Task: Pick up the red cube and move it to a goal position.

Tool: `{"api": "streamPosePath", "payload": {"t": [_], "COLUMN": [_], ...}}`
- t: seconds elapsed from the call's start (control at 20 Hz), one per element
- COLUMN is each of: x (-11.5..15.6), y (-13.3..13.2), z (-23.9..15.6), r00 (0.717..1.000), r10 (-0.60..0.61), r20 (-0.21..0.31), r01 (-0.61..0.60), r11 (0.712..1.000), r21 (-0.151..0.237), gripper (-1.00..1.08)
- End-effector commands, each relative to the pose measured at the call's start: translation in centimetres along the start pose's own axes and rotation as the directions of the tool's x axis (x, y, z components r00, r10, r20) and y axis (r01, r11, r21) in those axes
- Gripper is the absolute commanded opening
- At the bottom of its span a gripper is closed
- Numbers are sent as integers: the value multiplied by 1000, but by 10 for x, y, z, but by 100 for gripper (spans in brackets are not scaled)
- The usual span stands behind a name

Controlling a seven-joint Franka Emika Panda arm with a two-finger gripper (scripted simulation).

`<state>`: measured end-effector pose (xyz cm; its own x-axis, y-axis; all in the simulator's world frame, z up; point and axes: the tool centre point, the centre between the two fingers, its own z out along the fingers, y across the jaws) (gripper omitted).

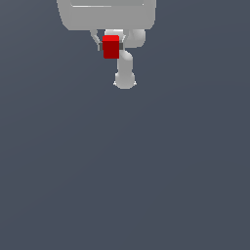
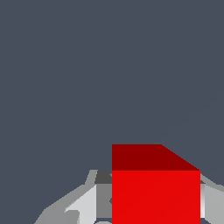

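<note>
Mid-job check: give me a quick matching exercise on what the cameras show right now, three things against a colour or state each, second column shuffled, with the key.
Things:
1. red cube
2. gripper
3. surface under the arm

States or colours:
A. plain dark blue-grey
B. shut, one finger on either side of what it holds
C. bright red, clamped between the fingers

Pairs: 1-C, 2-B, 3-A

The wrist view agrees: the cube fills the space between the grey fingers, with only the flat dark ground beyond it.

A plain dark grey-blue surface (image 1: 146, 171) fills the background
</note>
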<state>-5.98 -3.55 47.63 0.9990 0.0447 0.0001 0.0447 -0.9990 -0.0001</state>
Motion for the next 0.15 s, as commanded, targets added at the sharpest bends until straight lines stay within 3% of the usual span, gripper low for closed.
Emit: {"api": "streamPosePath", "payload": {"t": [0.0,0.1], "x": [1,1], "y": [0,0], "z": [-3,-3], "r00": [1000,1000], "r10": [0,0], "r20": [0,0], "r01": [0,0], "r11": [1000,1000], "r21": [0,0], "gripper": [-100,-100]}}
